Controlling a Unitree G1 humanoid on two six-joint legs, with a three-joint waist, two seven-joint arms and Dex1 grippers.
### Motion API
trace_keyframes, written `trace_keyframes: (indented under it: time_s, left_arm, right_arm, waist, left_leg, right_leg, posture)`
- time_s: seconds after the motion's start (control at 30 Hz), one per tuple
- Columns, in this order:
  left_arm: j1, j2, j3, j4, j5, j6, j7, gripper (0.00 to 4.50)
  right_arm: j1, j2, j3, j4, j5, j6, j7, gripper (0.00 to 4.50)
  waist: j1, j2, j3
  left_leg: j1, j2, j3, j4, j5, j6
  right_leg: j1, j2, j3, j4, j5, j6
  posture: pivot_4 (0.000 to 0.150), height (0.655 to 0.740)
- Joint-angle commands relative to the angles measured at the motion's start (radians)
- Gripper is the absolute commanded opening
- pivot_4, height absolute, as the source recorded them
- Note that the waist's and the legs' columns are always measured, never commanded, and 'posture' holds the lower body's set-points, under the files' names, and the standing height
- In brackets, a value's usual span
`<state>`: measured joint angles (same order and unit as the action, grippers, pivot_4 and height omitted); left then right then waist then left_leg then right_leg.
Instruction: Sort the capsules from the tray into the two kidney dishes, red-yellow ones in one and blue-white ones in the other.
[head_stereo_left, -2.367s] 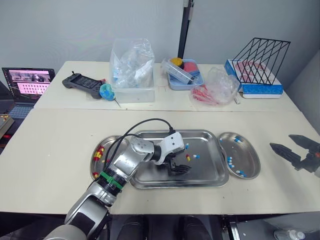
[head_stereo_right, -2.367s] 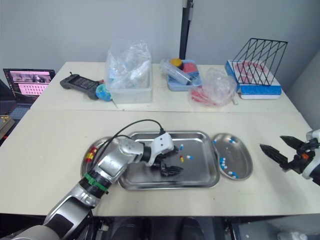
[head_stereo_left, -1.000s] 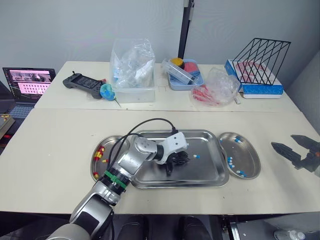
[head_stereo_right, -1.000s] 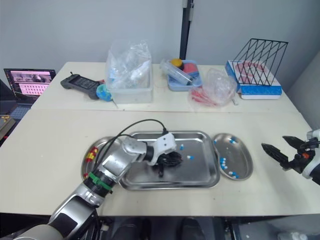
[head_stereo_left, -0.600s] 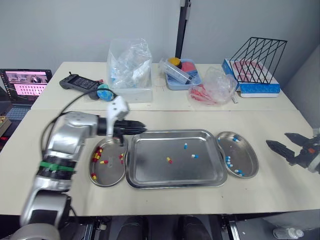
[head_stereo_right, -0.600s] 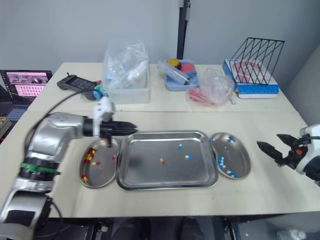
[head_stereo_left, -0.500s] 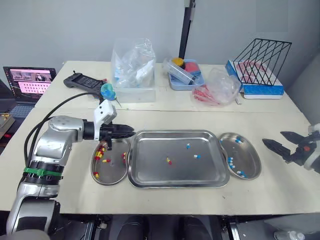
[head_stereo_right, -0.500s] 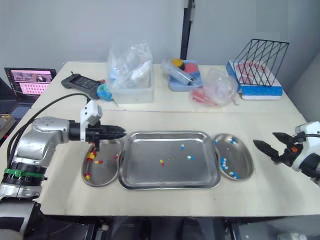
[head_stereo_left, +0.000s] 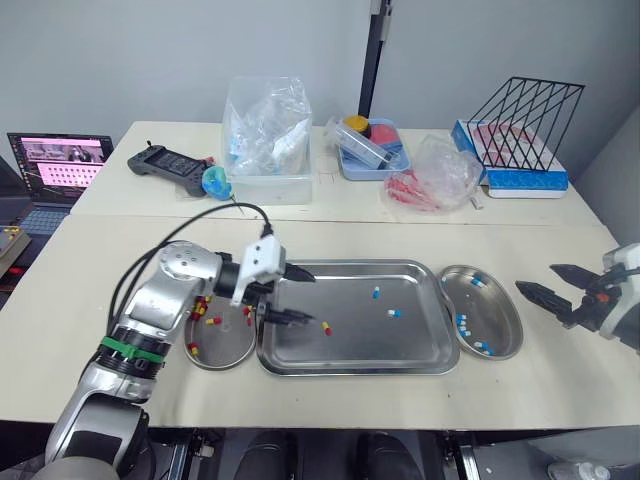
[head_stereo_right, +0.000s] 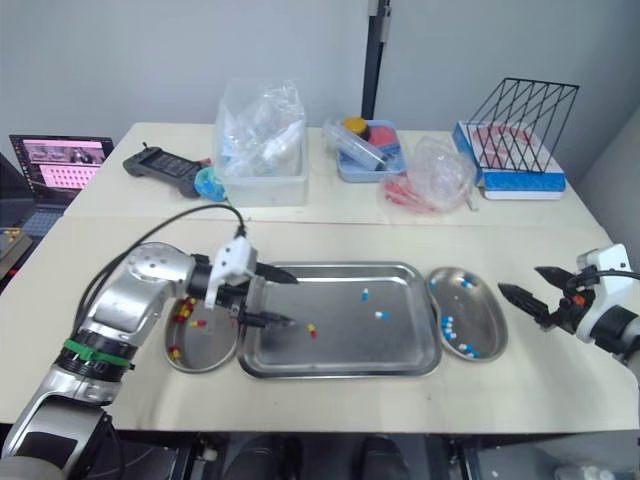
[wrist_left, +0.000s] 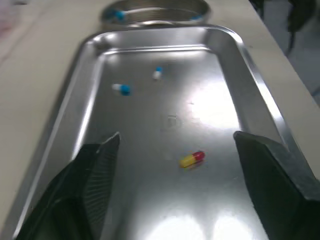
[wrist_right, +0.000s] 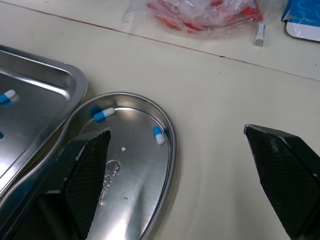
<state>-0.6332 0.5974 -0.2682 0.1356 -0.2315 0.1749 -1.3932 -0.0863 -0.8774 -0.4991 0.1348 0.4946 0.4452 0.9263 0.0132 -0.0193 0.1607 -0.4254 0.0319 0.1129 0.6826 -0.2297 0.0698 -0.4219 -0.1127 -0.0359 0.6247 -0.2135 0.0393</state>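
Pale table top (head_stereo_left: 90, 300) carries a rectangular steel tray (head_stereo_left: 410, 345) at its centre, with a steel kidney dish on each side. The left dish (head_stereo_left: 225, 348) holds several red-yellow capsules and the right dish (head_stereo_left: 497, 318) holds several blue-white capsules (head_stereo_left: 460, 323). Three capsules lie in the tray: one red-yellow capsule (wrist_left: 192, 158) toward the left near part, and two blue-white ones (head_stereo_left: 376, 292) further right, well apart from it. The left gripper (head_stereo_left: 311, 300) reaches over the left end of the tray, its two black fingers spread wide and holding nothing. The red-yellow capsule lies on the tray floor just beyond the fingertips, roughly in line with the gap between them and closer to the nearer finger, touching neither. The right gripper (head_stereo_left: 537, 279) hangs over bare table to the right of the right dish, fingers also spread apart and empty. At the far side stand a clear plastic box (head_stereo_left: 265, 150), a black controller (head_stereo_left: 165, 165), a laptop (head_stereo_left: 55, 170) and a black wire rack (head_stereo_left: 525, 120).
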Motion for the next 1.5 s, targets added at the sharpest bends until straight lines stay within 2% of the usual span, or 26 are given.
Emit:
trace_keyframes:
  time_s: [0.03,0.23,0.4,0.67,0.77,1.1,1.17,1.37,1.5]
  left_arm:
    - [-0.054,-0.023,-0.064,0.077,0.074,-0.166,-0.051,4.25]
    - [-0.123,-0.091,-0.131,0.287,0.175,-0.349,-0.053,4.25]
    - [-0.151,-0.157,-0.15,0.381,0.191,-0.406,-0.081,4.25]
    - [-0.188,-0.179,-0.168,0.497,0.277,-0.463,-0.045,4.25]
    - [-0.197,-0.181,-0.171,0.522,0.292,-0.473,-0.04,3.39]
    - [-0.191,-0.178,-0.164,0.531,0.291,-0.476,-0.059,0.04]
    - [-0.193,-0.177,-0.155,0.529,0.285,-0.466,-0.056,0.04]
    - [-0.237,-0.147,-0.037,0.462,0.161,-0.386,-0.08,0.04]
    - [-0.271,-0.034,0.062,0.428,0.092,-0.272,-0.115,0.04]
  right_arm:
    - [0.033,-0.003,-0.07,-0.062,0.024,-0.008,-0.014,4.5]
    - [0.08,0.01,-0.109,-0.101,0.031,-0.001,-0.036,4.5]
    - [0.103,0.017,-0.135,-0.12,0.031,-0.001,-0.056,4.5]
    - [0.125,0.03,-0.14,-0.144,0.021,-0.007,-0.074,4.5]
    - [0.131,0.028,-0.137,-0.143,0.01,-0.011,-0.079,4.5]
    - [0.117,0.019,-0.117,-0.13,0.0,-0.016,-0.087,4.5]
    - [0.11,0.019,-0.111,-0.125,-0.002,-0.018,-0.088,4.5]
    - [0.083,0.009,-0.094,-0.096,-0.011,-0.023,-0.075,4.5]
    - [0.046,-0.019,-0.083,-0.052,-0.016,-0.036,-0.051,4.5]
  waist:
    - [0.0,0.0,0.0]
    - [0.0,0.0,0.0]
    - [0.002,0.0,0.0]
    - [0.001,0.0,0.0]
    - [0.001,0.0,0.0]
    - [0.001,0.0,0.0]
    - [0.0,0.0,0.0]
    - [-0.001,0.0,0.0]
    - [-0.003,0.0,0.0]
  left_leg:
    - [0.0,0.0,0.0,0.0,0.0,0.0]
    - [0.0,0.0,0.0,0.0,0.0,0.0]
    - [-0.001,0.0,-0.001,0.001,-0.001,0.002]
    - [-0.001,0.0,-0.001,0.001,-0.001,0.002]
    - [0.0,0.0,-0.001,0.001,-0.001,0.002]
    - [0.0,0.0,-0.001,0.001,-0.001,0.002]
    - [0.0,0.0,-0.001,0.001,-0.001,0.002]
    - [-0.001,0.001,-0.001,0.001,-0.001,0.002]
    - [-0.003,0.001,-0.002,0.002,-0.001,0.002]
  right_leg:
    - [0.0,0.0,0.0,0.0,0.0,0.0]
    - [0.0,0.0,0.0,0.0,0.0,0.0]
    - [0.0,-0.001,0.0,0.0,0.0,0.0]
    - [0.0,0.0,0.0,0.0,0.0,0.001]
    - [0.001,-0.001,0.0,0.0,0.0,0.001]
    - [0.001,-0.001,0.0,0.0,0.0,0.001]
    - [0.001,-0.001,0.0,0.0,0.0,0.001]
    - [-0.001,0.0,0.0,0.0,0.0,0.001]
    - [-0.002,0.0,0.0,0.0,0.0,0.001]
  posture:
    - [0.15,0.74]
    - [0.15,0.74]
    - [0.15,0.74]
    - [0.15,0.74]
    - [0.15,0.74]
    - [0.15,0.74]
    - [0.15,0.74]
    - [0.15,0.74]
    - [0.15,0.74]
